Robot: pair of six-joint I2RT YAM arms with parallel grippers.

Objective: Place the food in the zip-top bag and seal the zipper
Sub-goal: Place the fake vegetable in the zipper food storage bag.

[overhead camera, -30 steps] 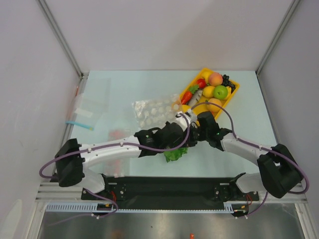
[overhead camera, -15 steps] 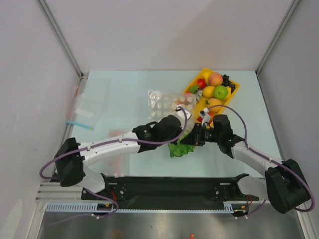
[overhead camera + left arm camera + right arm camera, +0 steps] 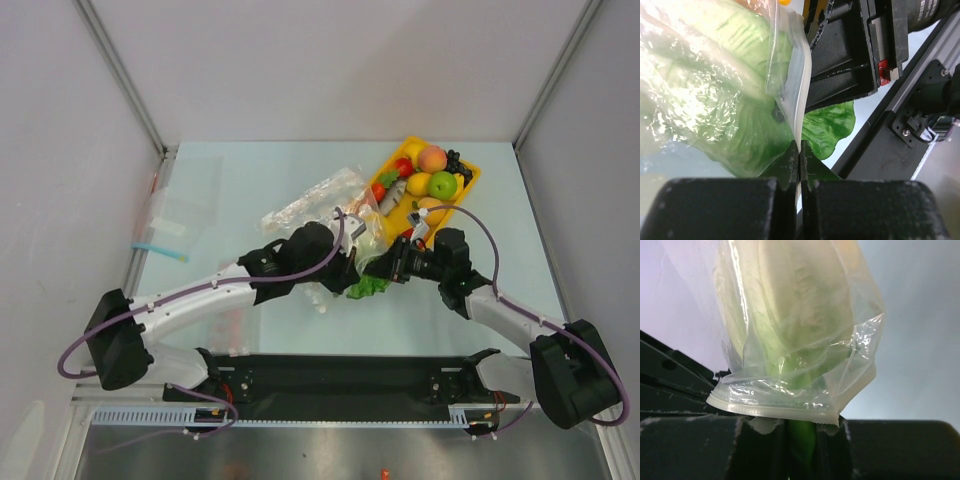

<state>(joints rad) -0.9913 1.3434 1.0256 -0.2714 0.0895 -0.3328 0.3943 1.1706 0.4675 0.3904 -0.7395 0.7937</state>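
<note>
My left gripper (image 3: 799, 159) is clamped on the zipper (image 3: 803, 95) of the zip-top bag (image 3: 318, 202), mid-table. My right gripper (image 3: 801, 435) is pinching the lettuce (image 3: 790, 330) leaves at the bag mouth, crowding it. Yellow tray (image 3: 471, 182) just behind, blue-strip bag (image 3: 168, 228) far left.

The top view is bright and even, lit diffusely from above. The arms cast only faint, soft shadows on the pale table (image 3: 250, 180), and all is sharp. In the left wrist view, glare bleaches the zip-top bag (image 3: 700, 65) nearly white at upper left, the lettuce (image 3: 832, 125) stays vivid green, and the left end effector (image 3: 799, 150) is dark and soft. In the right wrist view the bag's contents look washed out, highlights glint on plastic creases, and the right end effector (image 3: 801, 427) is underexposed and blurred.
</note>
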